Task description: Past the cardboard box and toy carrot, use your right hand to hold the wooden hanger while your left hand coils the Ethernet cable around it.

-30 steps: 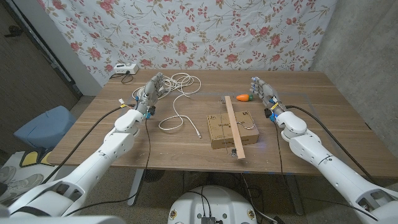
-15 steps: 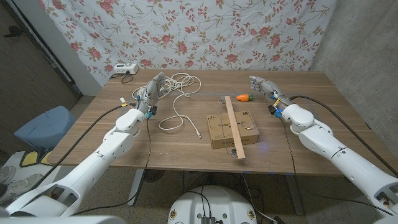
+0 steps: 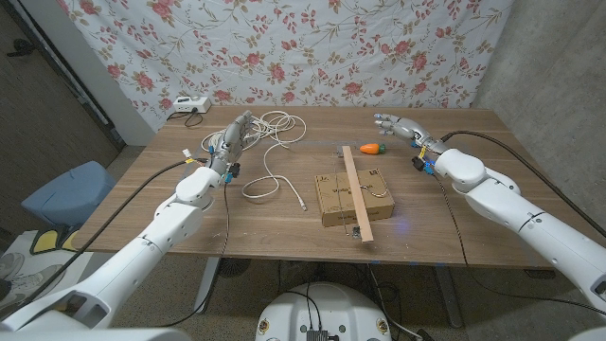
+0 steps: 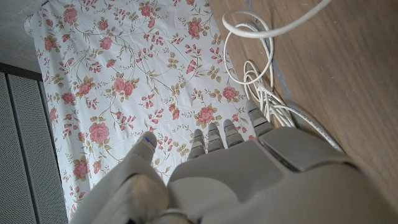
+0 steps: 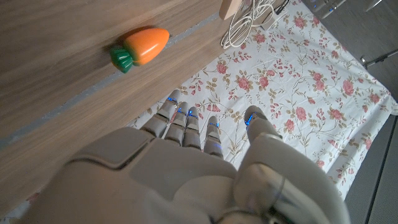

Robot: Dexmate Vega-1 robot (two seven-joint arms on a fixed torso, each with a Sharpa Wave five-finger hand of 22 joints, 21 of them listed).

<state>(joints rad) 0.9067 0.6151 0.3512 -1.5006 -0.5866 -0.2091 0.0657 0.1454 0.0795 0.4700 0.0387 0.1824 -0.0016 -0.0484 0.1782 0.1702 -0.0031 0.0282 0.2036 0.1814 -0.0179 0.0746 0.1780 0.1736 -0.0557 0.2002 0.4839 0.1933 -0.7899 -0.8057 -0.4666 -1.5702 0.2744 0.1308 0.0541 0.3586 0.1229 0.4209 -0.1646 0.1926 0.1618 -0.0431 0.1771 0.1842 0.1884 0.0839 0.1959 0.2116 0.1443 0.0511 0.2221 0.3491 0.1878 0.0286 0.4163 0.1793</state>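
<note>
the wooden hanger (image 3: 359,198) lies untouched across the cardboard box (image 3: 350,200) near the middle of the bench (image 3: 473,180), its near end jutting past the box toward the front edge. the toy carrot (image 3: 370,149) sits just beyond the box, and the ethernet cable (image 3: 272,152) trails from a loose heap at the far left down toward the box. the right hand (image 3: 402,132) hangs empty beside the carrot, fingers (image 5: 188,122) apart and reaching left; the left hand (image 3: 230,142) is raised near the cable heap, fingers (image 4: 219,137) spread and holding nothing. the likely trouble is on the right side — a reach from here toward the hanger passes close to the carrot, which would roll if clipped, and a hanger balanced on a box could tip off its near end if gripped off-centre. the cable's slack loops could also snag as the left hand draws them in. against the earlier pictures, the right hand has swung from upright beside the carrot to pointing across toward it, the forearm turning — the left has barely shifted, and nothing on the bench has moved.
</note>
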